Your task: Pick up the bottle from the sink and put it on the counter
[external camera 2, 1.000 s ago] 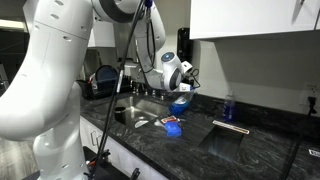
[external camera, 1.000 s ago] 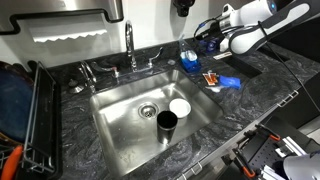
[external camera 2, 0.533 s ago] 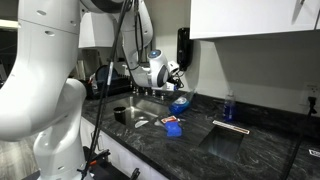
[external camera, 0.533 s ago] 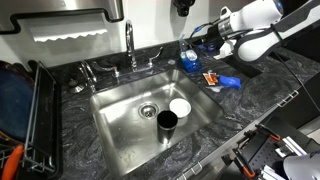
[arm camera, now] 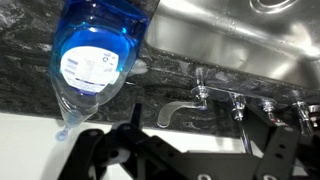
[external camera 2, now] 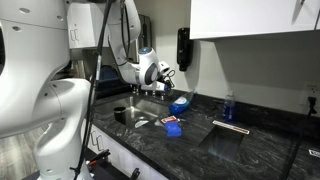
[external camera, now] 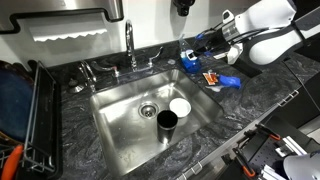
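Note:
The bottle (external camera: 188, 62) is clear plastic with blue liquid and a white label. It leans back towards the wall on the dark marbled counter (external camera: 255, 95) behind the right corner of the sink (external camera: 120, 125). In an exterior view the bottle (external camera 2: 180, 103) is free of my gripper (external camera 2: 165, 74), which hangs a little above and beside it. My gripper (external camera: 201, 46) is open and holds nothing. In the wrist view the bottle (arm camera: 95, 58) fills the upper left, outside the dark fingers (arm camera: 92, 150), and the gap between them is empty.
A black cup (external camera: 166, 122) and a white bowl (external camera: 180, 107) sit in the sink near the drain (external camera: 148, 110). The chrome faucet (external camera: 130, 45) stands behind it. A flat blue object (external camera: 228, 82) lies on the counter, a dish rack (external camera: 20, 115) stands beside the sink, and a darker blue bottle (external camera 2: 229, 108) stands farther along.
My gripper has opened and let go of the bottle, then drawn back from it. The bottle stays on the counter.

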Controlling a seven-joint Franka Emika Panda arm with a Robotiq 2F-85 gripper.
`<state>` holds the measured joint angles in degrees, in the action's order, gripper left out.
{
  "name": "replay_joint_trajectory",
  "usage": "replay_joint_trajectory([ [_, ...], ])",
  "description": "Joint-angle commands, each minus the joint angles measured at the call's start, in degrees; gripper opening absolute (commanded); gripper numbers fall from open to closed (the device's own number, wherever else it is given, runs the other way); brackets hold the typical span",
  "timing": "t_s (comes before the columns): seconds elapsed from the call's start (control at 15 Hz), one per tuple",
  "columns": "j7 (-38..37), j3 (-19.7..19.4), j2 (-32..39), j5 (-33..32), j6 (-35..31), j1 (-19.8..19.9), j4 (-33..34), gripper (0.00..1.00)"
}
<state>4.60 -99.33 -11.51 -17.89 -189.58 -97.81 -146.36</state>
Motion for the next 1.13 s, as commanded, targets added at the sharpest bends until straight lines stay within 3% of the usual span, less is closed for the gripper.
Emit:
replay_joint_trajectory([
  [0.0,-0.1,10.3,0.8,-3.5,4.8,11.7,-0.4,1.0],
  [0.33,-1.0,22.6,0.1,-8.2,9.8,25.7,0.2,1.0],
  [0.4,3.8,28.8,0.9,-2.7,10.7,30.9,-0.2,1.0],
  [0.47,4.2,32.3,0.6,-2.6,12.5,34.2,0.1,1.0],
  [0.53,1.7,25.0,-0.1,-4.5,9.7,27.3,0.0,1.0],
  [0.6,1.9,26.8,-0.1,-4.1,10.0,29.0,0.1,1.0],
  [1.07,1.7,25.6,-0.2,-4.2,9.9,27.7,0.1,1.0],
])
